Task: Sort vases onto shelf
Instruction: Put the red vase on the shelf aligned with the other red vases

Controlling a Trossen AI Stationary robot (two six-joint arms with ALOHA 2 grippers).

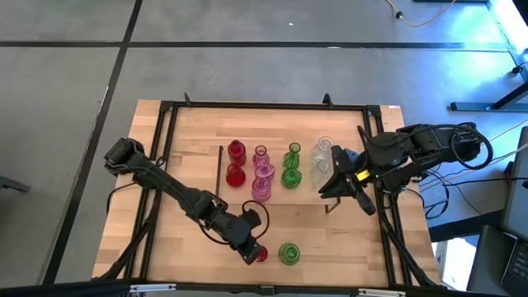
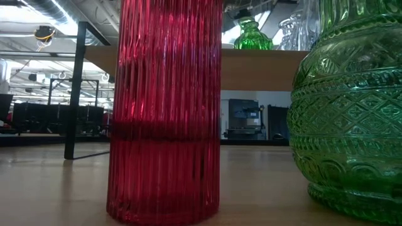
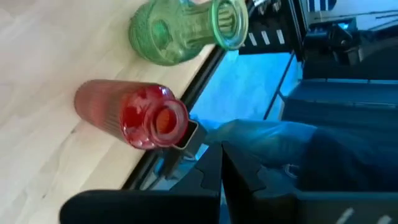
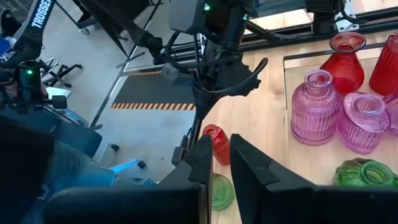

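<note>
Counting from the overhead camera, I make out nine small translucent glass vases already standing on the low light-wood shelf with black metal frame legs (image 1: 198, 132), clustered a little toward its 3 o'clock side: two red ones (image 1: 237, 152), three pink ones in a short column (image 1: 261, 175), two green ones (image 1: 291, 176) and two clear ones (image 1: 322, 152), grouped by colour. Two remain on the wooden tabletop (image 1: 346, 239) at the table's 6 o'clock edge: a ribbed red glass bottle vase (image 1: 261, 254) and a round-bellied green patterned vase (image 1: 289, 252) just beside it at its 3 o'clock, both upright.

My left gripper (image 1: 250, 249) hangs close at the red bottle's 9 o'clock; in its wrist camera the fingers (image 3: 211, 180) are pressed together with nothing between them, so that vase is not gripped. My right gripper (image 1: 340, 186) sits at the shelf's 3 o'clock end near the clear vases, fingers (image 4: 202, 158) only narrowly parted and empty as far as I see.

I judge the sort mostly done, with these two vases left to lift onto their colour groups
</note>
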